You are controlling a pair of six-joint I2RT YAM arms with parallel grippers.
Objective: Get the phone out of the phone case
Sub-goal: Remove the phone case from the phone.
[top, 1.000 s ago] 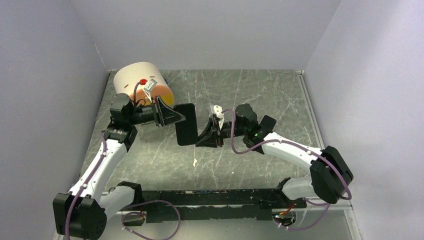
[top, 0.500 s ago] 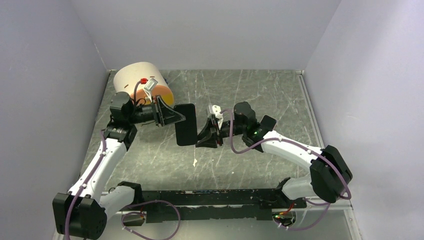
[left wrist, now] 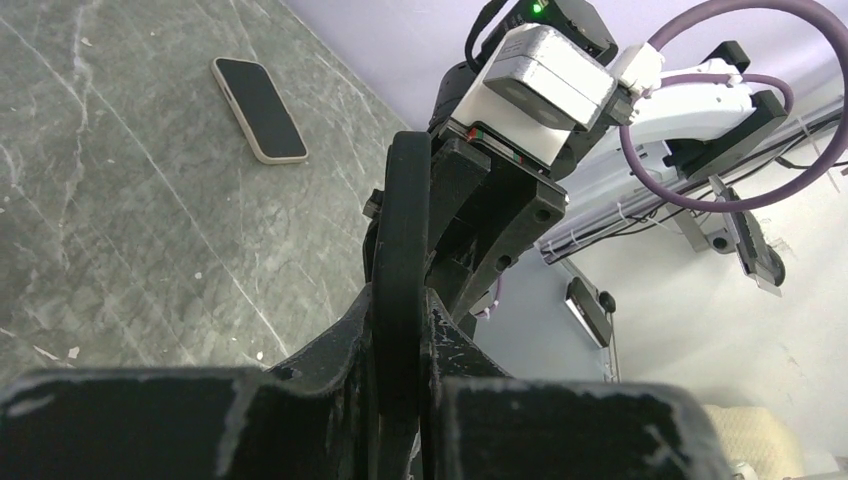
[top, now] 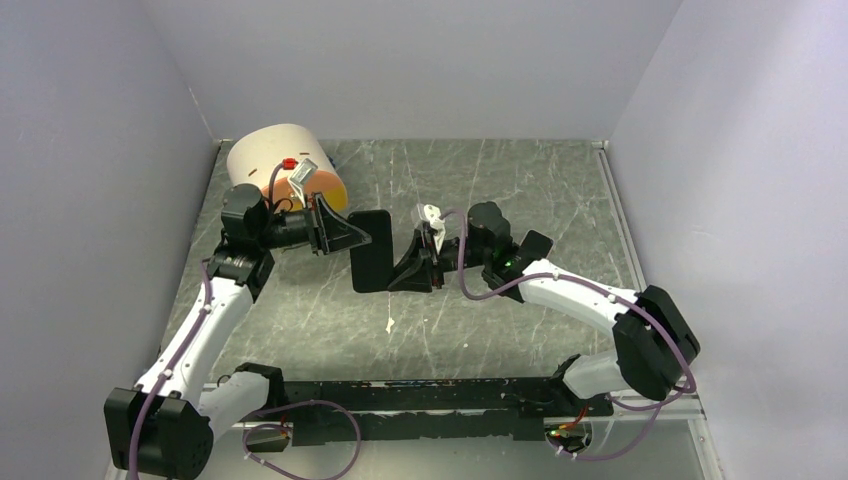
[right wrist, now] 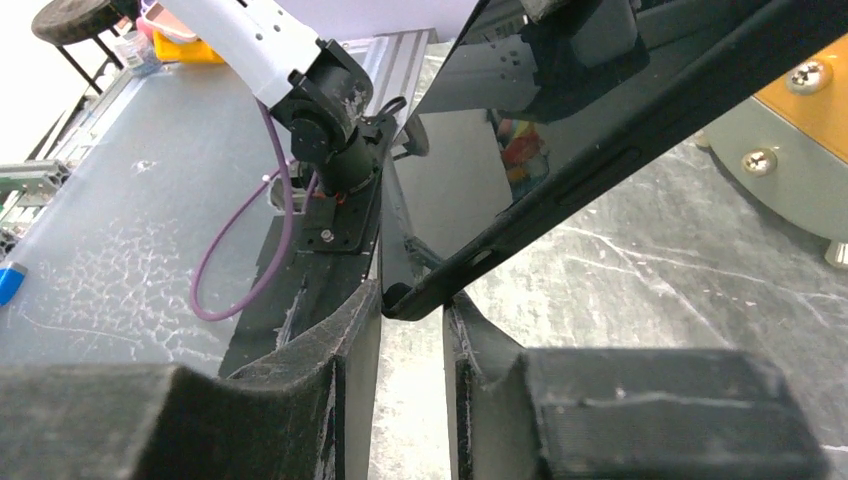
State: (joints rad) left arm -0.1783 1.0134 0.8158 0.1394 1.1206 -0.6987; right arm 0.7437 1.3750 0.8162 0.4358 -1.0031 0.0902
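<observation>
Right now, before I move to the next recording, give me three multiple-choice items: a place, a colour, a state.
1. Where is the beige-edged phone? A) in a basket B) flat on the table C) on a shelf
2. What colour is the phone case held in the air? A) black B) red C) white
3. The left hand is: A) wide open B) shut on the case C) out of view
Answers: B, it lies on the grey surface alone; A, dark in every view; B, its fingers pinch the case's edge.
</observation>
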